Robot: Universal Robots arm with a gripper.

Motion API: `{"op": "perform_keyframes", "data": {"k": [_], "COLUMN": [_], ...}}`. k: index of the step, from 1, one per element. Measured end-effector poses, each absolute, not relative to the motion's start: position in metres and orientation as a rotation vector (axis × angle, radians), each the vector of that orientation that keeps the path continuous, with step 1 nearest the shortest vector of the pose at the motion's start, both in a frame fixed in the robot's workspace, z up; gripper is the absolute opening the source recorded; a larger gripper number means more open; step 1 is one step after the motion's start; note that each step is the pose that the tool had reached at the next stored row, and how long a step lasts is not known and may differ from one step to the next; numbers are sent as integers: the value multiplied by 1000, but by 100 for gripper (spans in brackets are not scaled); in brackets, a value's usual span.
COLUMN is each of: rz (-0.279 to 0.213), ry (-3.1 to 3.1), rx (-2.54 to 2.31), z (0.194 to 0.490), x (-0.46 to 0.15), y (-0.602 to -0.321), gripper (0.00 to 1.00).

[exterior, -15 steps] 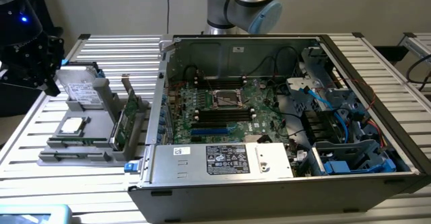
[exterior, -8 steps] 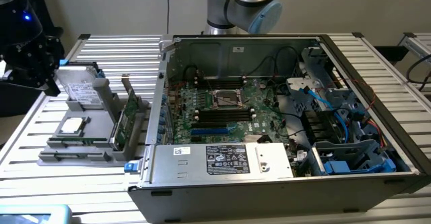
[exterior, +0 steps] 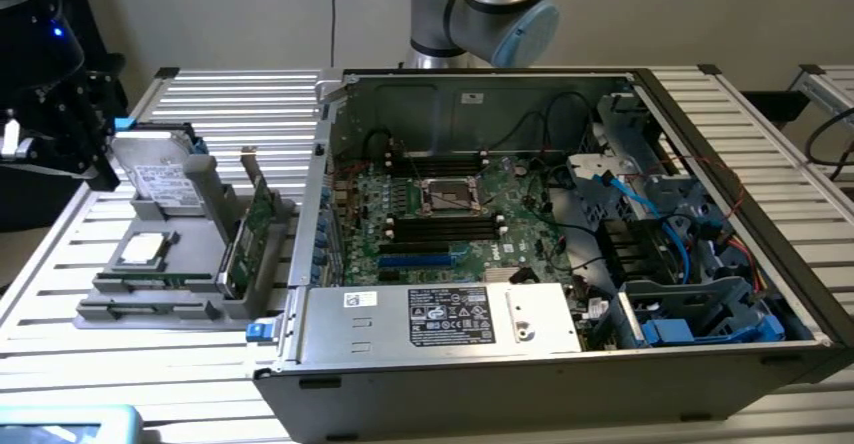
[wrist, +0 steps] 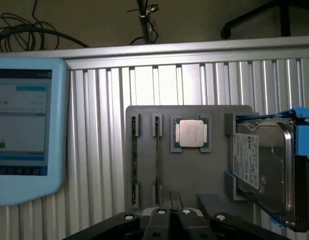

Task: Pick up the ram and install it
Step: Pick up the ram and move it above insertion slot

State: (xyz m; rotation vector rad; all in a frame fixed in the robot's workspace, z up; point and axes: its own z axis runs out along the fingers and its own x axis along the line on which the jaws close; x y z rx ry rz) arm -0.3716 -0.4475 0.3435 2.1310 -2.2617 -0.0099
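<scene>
1. On the exterior view's left, the grey tray (exterior: 94, 312) sits on the slatted table (exterior: 214, 94). The ram (wrist: 158, 165) stands on its long edge in one of the tray's narrow slots. A second stick (wrist: 135, 165) sits in the slot just beside it, and a processor (wrist: 191, 134) lies on its other side.
2. The ram's long axis runs along the table's slats. One end points to the table's outer edge, the other toward the computer case (exterior: 534, 399).
3. My claw (wrist: 170, 214) hangs above the tray, fingers pressed together and holding nothing. The ram lies below and ahead of my fingertips. Its long axis runs straight away from me, nearly in line with the seam between my fingers.
4. On the exterior view's right, the open case holds the motherboard. Its long black slots (exterior: 434, 226) lie roughly parallel to the ram and well apart from it.
</scene>
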Motion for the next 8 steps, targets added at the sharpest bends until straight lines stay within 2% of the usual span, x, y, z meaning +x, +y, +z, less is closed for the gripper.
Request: {"op": "perform_keyframes", "data": {"k": [8], "rz": [-9], "ry": [-2257], "rx": [2136], "z": [344], "x": [-372], "y": [-447], "gripper": [12]}}
